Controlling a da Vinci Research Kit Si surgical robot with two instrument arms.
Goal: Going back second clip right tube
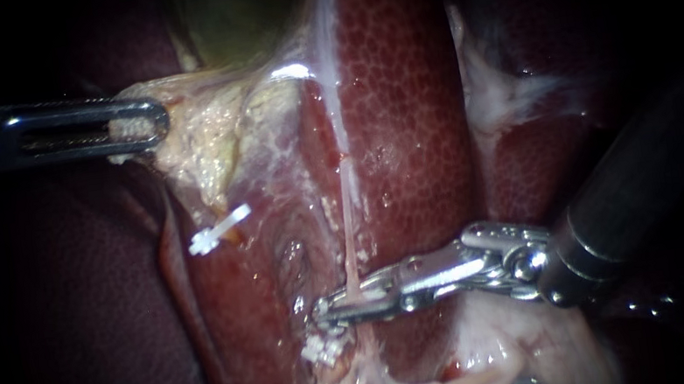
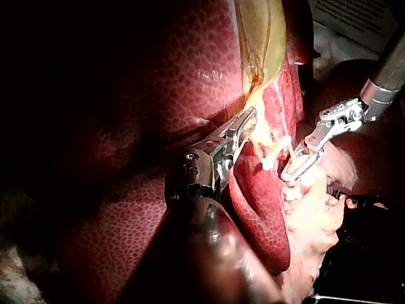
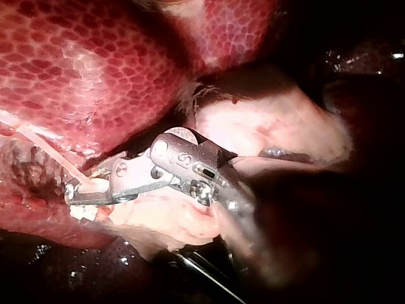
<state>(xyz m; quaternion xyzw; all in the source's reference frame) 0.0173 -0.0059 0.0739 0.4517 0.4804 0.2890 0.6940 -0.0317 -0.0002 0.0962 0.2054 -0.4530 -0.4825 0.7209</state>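
The left instrument (image 1: 150,125) comes in level along the upper part of the endoscope view. Its pincer is clenched on a fold of pale yellowish tissue (image 1: 198,140) at the lower edge of the green gallbladder (image 1: 234,12). From its own wrist camera, the same pincer (image 2: 249,121) bites that fold where the gallbladder narrows against the liver (image 2: 190,69).

The right instrument (image 1: 333,310) enters from the right and lies across the mottled red liver (image 1: 401,105). Its pincer is nearly closed: a narrow gap shows between the jaws. The right tube (image 1: 348,209), a thin pink strand running down over the liver, passes into that gap near the tips. I cannot tell whether either jaw touches it.

A white clip (image 1: 321,351) sits just under the pincer, at the foot of the tube among lumpy pale tissue. In the right wrist view, white material lies between the jaws (image 3: 74,192) where the tube (image 3: 44,149) meets them (whether that is another clip is unclear).

Well apart, towards the left instrument, another white clip (image 1: 219,230) sits tilted on a strand beneath the held fold.
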